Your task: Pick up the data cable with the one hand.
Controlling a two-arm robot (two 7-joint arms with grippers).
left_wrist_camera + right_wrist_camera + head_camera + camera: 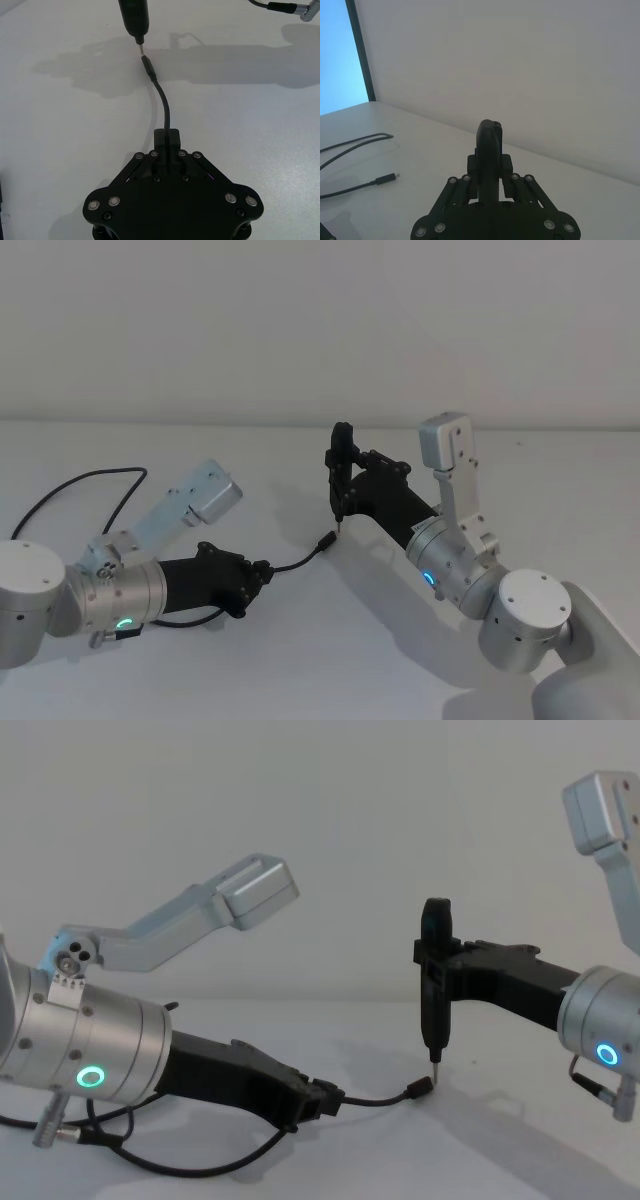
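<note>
Gripping the data cable (pixel 165 107) near one end, the left gripper (pixel 167 137) has its fingers clenched on it.

Beyond your fingertips a short free length curves forward and its plug (pixel 421 1089) sits just under the pin tip of the pen-like tool (pixel 435 985) that the right gripper (pixel 489 167) clamps upright; behind the left wrist the remainder loops across the table (pixel 300 660). Judged risk: lifting now could swing the plug against that tip, or the trailing loop could drag and pull the cable through your grip.
</note>
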